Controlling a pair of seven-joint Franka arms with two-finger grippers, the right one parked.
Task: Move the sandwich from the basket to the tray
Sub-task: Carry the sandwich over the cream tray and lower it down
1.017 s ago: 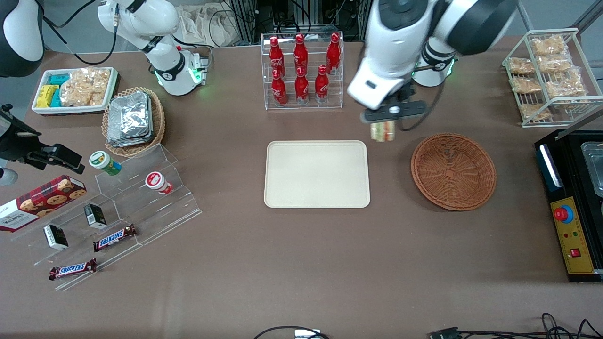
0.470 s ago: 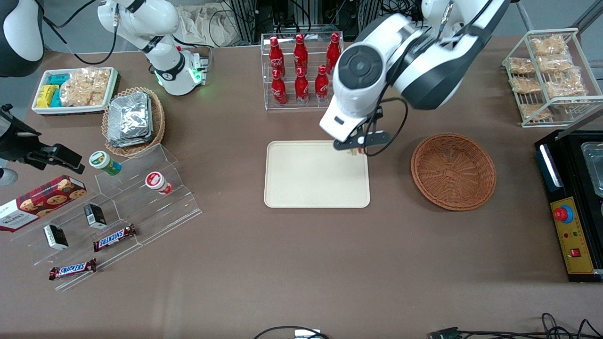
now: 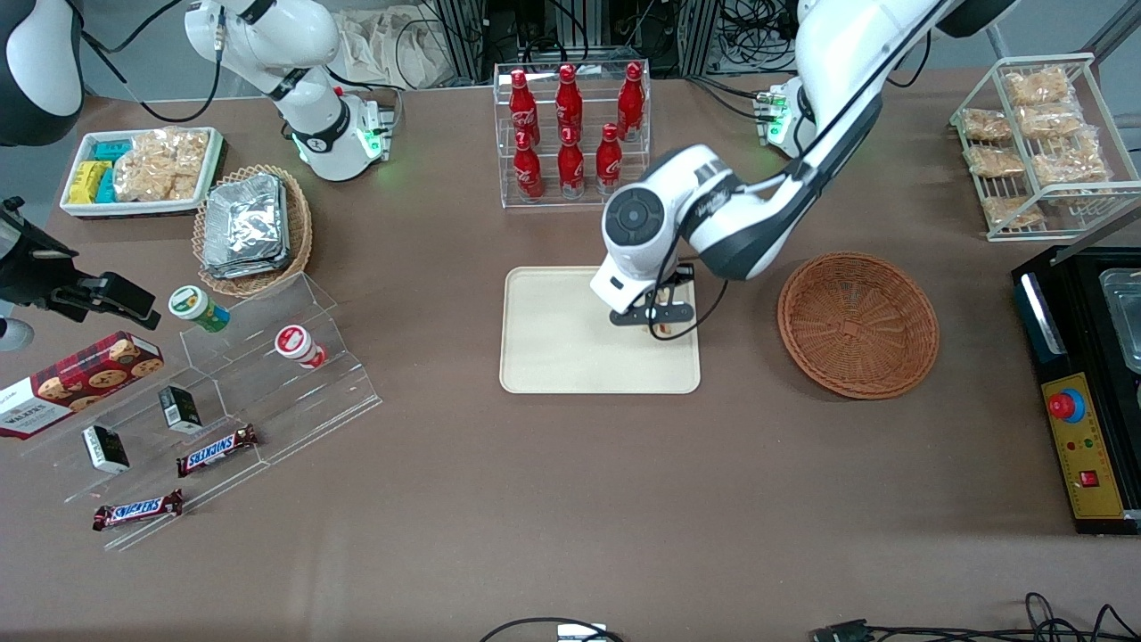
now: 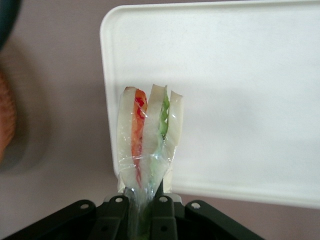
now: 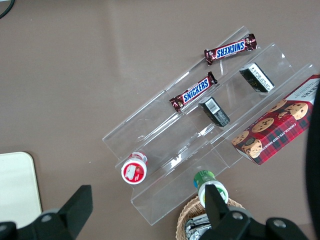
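Brown tabletop, tray (image 3: pixel 553 357) mid-table: your gripper (image 3: pixel 651 314) sits low over it, clamped on wrapped sandwich (image 4: pixel 147 137) by its narrow end, prob. for set-down; basket (image 3: pixel 857 323) empty.

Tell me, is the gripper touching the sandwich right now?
Touching. In the left wrist view the gripper is over the tray, its fingers pinching the wrapped end of the sandwich, with no gap between them.

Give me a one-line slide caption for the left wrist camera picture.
Gripper shut on the wrapped sandwich, held at the edge of the cream tray.
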